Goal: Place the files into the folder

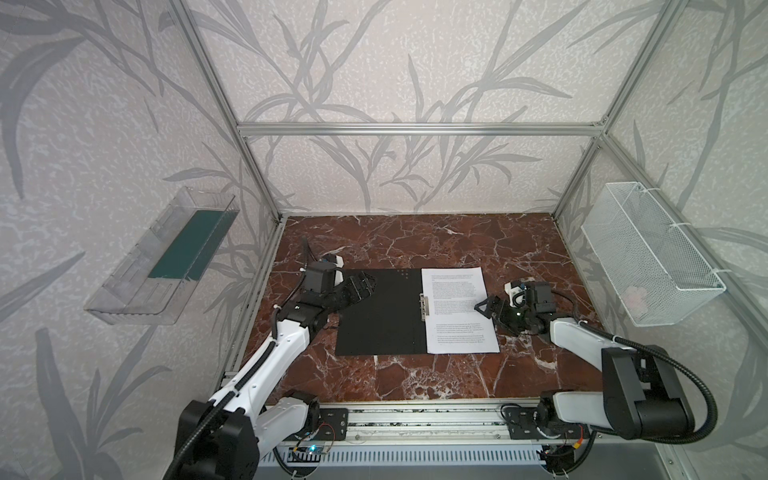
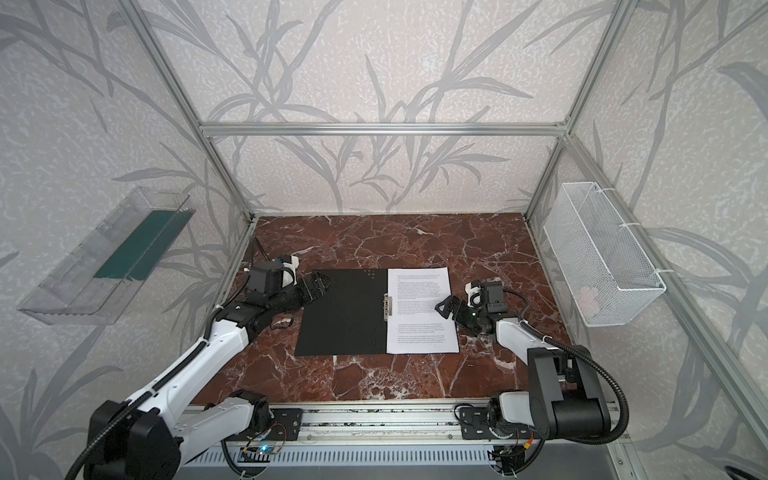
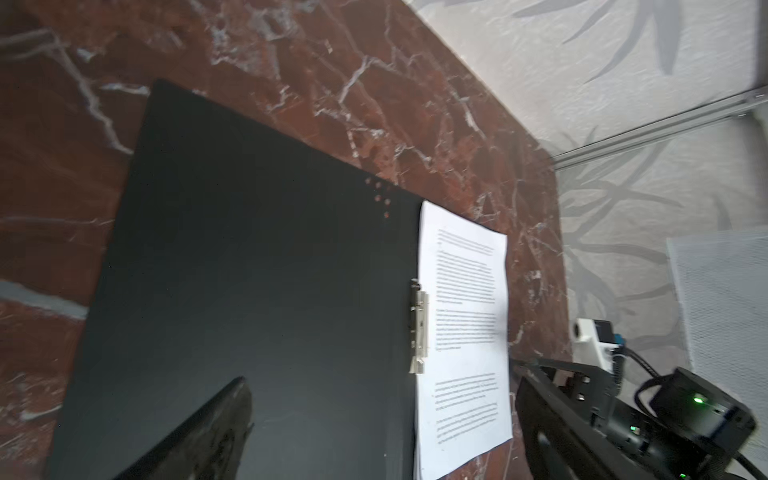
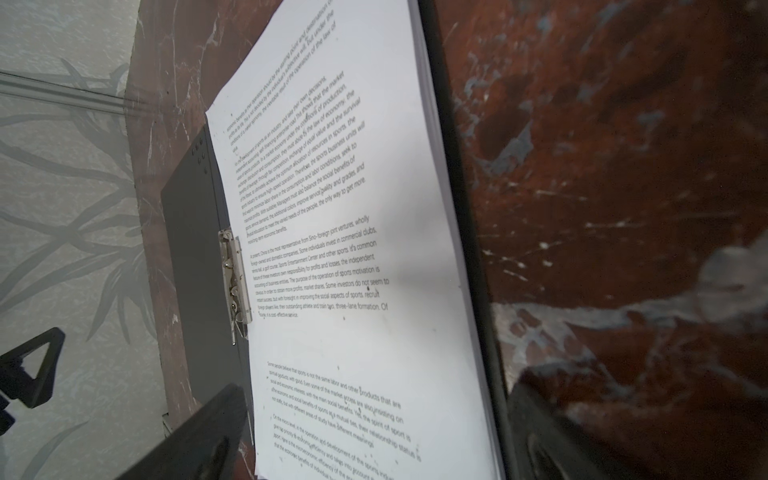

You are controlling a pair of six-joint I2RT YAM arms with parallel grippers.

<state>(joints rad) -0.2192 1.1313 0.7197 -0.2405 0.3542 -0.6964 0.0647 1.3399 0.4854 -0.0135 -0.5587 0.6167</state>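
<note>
So there's one folder (image 1: 376, 320) lying wide open near the middle of the marble table (image 1: 415, 245), black inside facing up, with one metal clip (image 1: 423, 306) on its spine. The files (image 1: 459, 311) sit as a single neat stack on the folder's right half, their left edge just beside the clip. The right wrist view shows several sheet edges layered along the side of the stack, but I can't count them for sure. The folder's left half is bare black apart from a little cluster of dots (image 1: 401, 273) near the far corner by the spine.

Two arms are in there. The left gripper (image 1: 363, 287) hangs over the far left part of the folder, fingers spread apart, holding nothing. The right gripper (image 1: 484, 308) is at the stack's right edge, fingers also spread wide, nothing pinched between them.

On the walls: one clear plastic tray (image 1: 124, 291) on the left, one white wire mesh basket (image 1: 648, 249) on the right.
</note>
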